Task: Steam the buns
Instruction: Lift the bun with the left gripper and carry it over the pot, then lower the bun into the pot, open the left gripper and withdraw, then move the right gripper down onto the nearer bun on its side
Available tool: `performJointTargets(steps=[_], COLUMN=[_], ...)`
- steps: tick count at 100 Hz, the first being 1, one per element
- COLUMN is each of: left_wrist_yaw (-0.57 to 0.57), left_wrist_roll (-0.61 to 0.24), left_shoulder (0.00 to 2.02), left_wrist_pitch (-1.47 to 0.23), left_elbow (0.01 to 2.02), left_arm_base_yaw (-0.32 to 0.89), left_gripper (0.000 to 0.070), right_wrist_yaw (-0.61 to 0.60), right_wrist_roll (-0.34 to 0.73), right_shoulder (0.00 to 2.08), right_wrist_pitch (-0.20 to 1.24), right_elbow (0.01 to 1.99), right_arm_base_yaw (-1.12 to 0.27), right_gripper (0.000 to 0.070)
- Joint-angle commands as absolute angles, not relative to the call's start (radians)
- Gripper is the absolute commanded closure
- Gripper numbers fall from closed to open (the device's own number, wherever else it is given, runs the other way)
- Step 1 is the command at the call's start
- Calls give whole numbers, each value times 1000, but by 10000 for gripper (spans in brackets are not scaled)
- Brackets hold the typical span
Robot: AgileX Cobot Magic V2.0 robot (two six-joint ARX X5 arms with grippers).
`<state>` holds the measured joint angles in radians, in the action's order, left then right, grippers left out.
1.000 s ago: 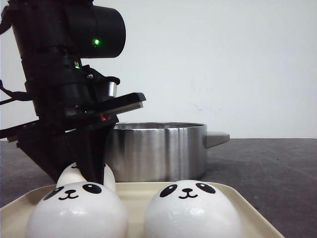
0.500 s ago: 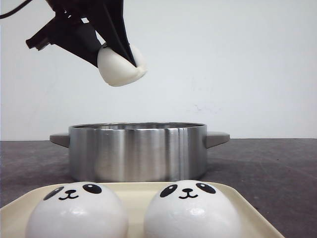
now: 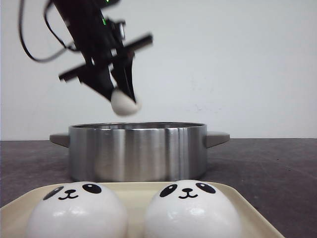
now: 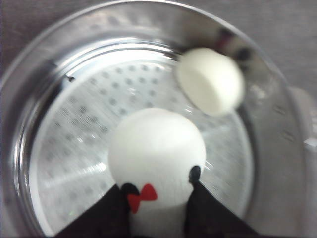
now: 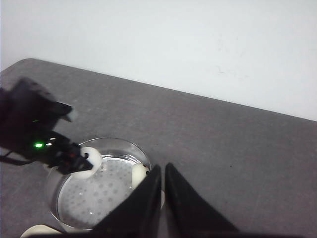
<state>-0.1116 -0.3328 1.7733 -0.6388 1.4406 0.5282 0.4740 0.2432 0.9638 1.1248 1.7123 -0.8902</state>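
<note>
My left gripper (image 3: 122,96) is shut on a white panda bun (image 3: 125,105) and holds it in the air just above the steel pot (image 3: 138,148). In the left wrist view the gripper (image 4: 158,186) grips the bun (image 4: 156,144) over the pot's perforated steamer plate (image 4: 74,148). A second bun (image 4: 210,79) lies on its side inside the pot near the wall. Two more buns (image 3: 77,210) (image 3: 190,208) sit on the cream tray (image 3: 133,191) in front. My right gripper (image 5: 163,171) is shut and empty, high above the table beside the pot (image 5: 99,191).
The pot has flat side handles (image 3: 218,138). The dark table (image 3: 267,168) runs to a white wall behind. The tray stands close in front of the pot.
My left gripper closed on a bun on the tray, lifted it high, then carried it back and down to just above the pot's rim.
</note>
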Motion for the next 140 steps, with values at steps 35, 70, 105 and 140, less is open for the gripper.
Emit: performJointTargets(steps=[35, 70, 105, 140], left_wrist_yaw=[-112, -112, -110, -73], left_wrist_roll=[-330, -330, -319, -300], left_shoulder=[1949, 1949, 1934, 1549], left_wrist_pitch=[-607, -607, -723, -690], left_elbow=[1501, 1507, 1605, 1620], left_arm_base_yaw=[517, 513, 513, 532], left_gripper=[378, 76, 15, 22], right_wrist_yaw=[499, 498, 497, 237], right_wrist_roll=[307, 307, 350, 473], right_shoulder=[958, 958, 962, 977], right_wrist_pitch=[1206, 1214, 1306, 1221], right_elbow=[1732, 1732, 1727, 1447], right_arm_base_yaw=[-902, -902, -902, -902], right_gripper=[696, 696, 696, 696])
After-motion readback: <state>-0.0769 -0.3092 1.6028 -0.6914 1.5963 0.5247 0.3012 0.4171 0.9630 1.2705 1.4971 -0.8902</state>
